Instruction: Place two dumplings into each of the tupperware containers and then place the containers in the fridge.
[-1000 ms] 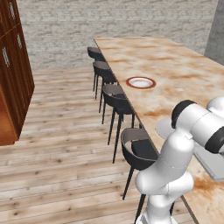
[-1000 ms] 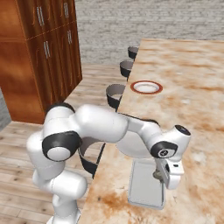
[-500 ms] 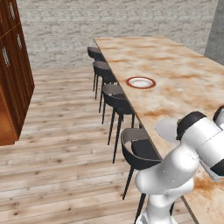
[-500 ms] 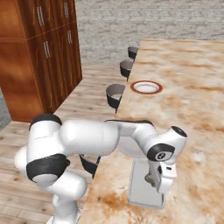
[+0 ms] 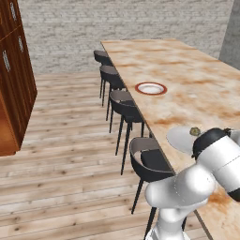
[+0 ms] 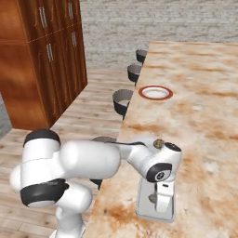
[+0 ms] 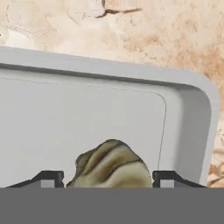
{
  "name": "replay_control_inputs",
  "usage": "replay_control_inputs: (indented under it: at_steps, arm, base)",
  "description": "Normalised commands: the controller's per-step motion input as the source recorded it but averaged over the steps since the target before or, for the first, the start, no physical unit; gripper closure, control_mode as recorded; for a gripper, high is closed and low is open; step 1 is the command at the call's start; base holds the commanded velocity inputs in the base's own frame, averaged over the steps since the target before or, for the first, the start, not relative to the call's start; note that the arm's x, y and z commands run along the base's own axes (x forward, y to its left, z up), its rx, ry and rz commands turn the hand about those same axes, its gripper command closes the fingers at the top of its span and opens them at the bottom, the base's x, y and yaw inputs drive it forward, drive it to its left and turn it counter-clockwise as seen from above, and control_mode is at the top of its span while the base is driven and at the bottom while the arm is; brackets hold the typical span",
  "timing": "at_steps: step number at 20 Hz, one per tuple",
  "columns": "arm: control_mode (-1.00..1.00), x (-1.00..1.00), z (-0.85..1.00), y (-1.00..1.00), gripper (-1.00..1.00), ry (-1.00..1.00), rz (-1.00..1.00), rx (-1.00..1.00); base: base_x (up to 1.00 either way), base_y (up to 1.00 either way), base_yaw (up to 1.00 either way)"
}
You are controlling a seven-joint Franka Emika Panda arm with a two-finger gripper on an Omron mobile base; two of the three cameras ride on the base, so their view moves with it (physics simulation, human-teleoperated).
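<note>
Jaws apart around one dumpling

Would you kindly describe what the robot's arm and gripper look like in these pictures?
The arm is glossy white with rounded, bulging segments and dark grey to black bands at its joints. One joint cap near the wrist carries a small round pale mark on a dark disc. The gripper is a white block; in the hand view its jaws end in small dark tips with pale grey faces. No cables are visible.

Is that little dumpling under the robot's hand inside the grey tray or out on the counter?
Inside. In the hand view the dumpling lies on the tray's pale floor, within its raised rim.
</note>
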Motion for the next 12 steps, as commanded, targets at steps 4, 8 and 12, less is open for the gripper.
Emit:
replay_control_inputs:
  at_steps: [4,8,12]
  arm:
    - [-1.00,-0.44,0.59,-0.09,-1.00,-0.23,0.00,0.02]
    - [-1.00,-0.07,0.89,0.06,-1.00,-0.26,0.05,0.01]
    - [-1.00,0.26,0.65,0.52,-1.00,-0.14,0.31,0.00]
  base:
    - [0.00,0.00,0.00]
    - [0.00,0.00,0.00]
    - [0.00,0.00,0.00]
